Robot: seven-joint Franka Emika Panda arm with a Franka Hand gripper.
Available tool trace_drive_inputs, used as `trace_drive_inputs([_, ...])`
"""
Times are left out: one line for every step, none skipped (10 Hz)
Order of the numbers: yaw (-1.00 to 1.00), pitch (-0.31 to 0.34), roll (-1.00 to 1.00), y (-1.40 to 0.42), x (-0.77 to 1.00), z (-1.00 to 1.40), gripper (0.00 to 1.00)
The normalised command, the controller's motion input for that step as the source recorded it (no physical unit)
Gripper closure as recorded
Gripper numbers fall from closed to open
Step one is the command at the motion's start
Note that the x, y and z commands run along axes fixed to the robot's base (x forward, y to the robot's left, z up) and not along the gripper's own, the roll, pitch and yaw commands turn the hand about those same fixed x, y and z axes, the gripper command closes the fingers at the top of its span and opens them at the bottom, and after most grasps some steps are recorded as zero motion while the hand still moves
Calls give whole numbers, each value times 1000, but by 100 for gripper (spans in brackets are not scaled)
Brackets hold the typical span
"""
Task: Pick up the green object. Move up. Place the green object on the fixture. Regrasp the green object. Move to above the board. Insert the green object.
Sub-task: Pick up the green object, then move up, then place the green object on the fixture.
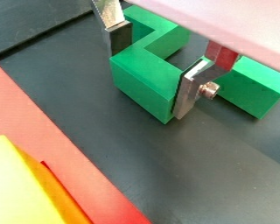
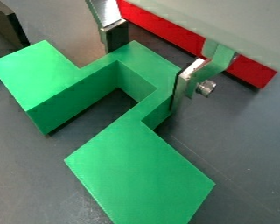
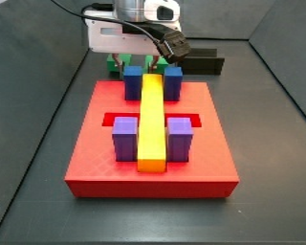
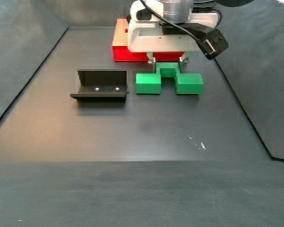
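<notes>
Green block point(image 2: 108, 114) lies on the floor; your pincer point(image 2: 154, 63) straddles its bar, clenched. Lift.

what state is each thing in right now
green object: lying flat on the floor, legs pointing away from the board, not lifted
end effector: down at the green object, fingers either side of its bar; they grip it
fixture: empty, beside the green object
board: blue posts and purple posts upright, yellow bar lying between them

green object point(image 4: 169, 82): flat on floor | fixture point(image 4: 99, 87): beside | board point(image 3: 150, 144): behind
</notes>
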Motion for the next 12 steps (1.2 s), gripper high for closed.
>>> trace_drive_inputs([0,0,0,0,0,0,100])
trace_drive_inputs([0,0,0,0,0,0,100])
trace_drive_inputs([0,0,0,0,0,0,100])
trace_drive_inputs([0,0,0,0,0,833,100])
trace_drive_inputs([30,19,-13,-74,27,750,100])
trace_drive_inputs([37,33,-20,-68,12,595,100])
trace_drive_inputs([0,0,31,-54,0,-103,100])
trace_drive_inputs([0,0,14,-51,0,-89,100])
trace_drive_inputs([0,0,6,-46,-11,-74,100])
trace_drive_inputs([0,0,20,-57,-14,-66,100])
trace_drive_inputs([0,0,0,-17,0,-34,100])
trace_drive_inputs([0,0,0,0,-23,0,100])
